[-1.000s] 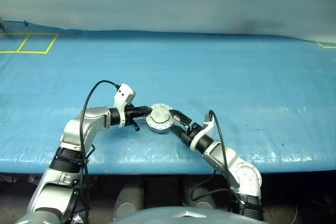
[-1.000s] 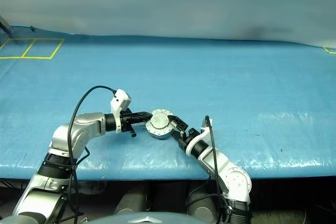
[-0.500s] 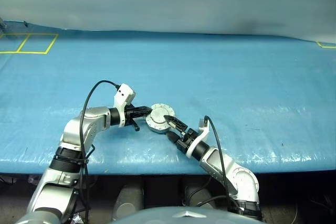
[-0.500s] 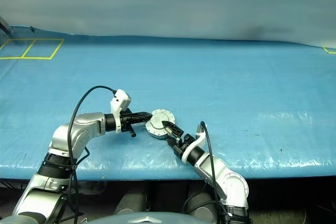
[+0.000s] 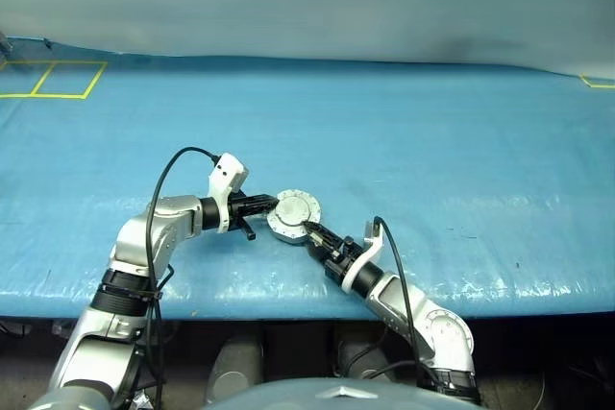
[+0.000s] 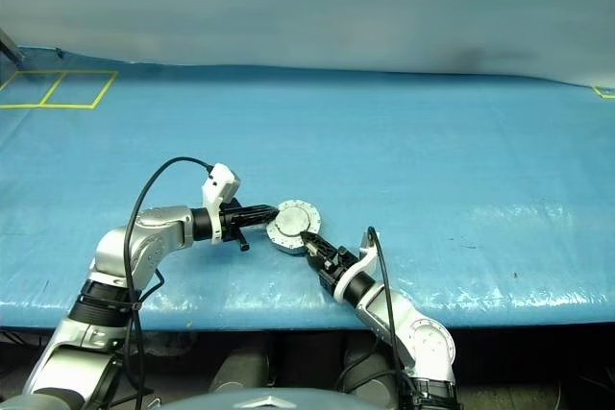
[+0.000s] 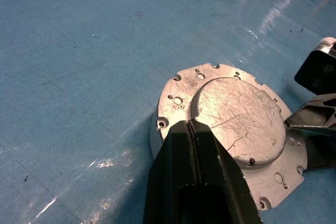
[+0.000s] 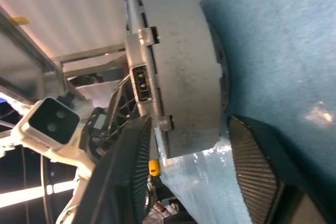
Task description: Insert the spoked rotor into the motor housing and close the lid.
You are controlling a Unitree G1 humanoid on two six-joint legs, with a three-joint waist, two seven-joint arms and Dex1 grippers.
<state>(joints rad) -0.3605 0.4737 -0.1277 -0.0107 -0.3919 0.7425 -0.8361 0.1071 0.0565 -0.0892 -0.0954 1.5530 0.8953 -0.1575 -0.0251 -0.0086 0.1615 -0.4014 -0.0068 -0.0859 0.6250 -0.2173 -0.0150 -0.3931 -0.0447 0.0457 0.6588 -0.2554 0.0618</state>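
My right arm has pulled back toward me and sunk since a second ago: then my right tool point(image 5: 312, 233) reached along the right flank of the motor housing point(image 5: 294, 217) with its fingers spread wide, and now it sits at the near right edge with the fingers drawn closer together. My left arm has not moved.

The housing lies on the blue counter point(image 5: 461, 160) between my two tools. My left tool point(image 7: 190, 129) is fully closed, holding nothing, its joined tips resting on the lid point(image 7: 239, 119) at its left edge. My right tool's two fingers point(image 8: 131, 156) stand one on each side of the housing's side wall, apart from it, part open and not yet gripping.

The housing is a round grey metal puck, its lid closed, the outer face scratched, with a raised centre and small holes around the rim.
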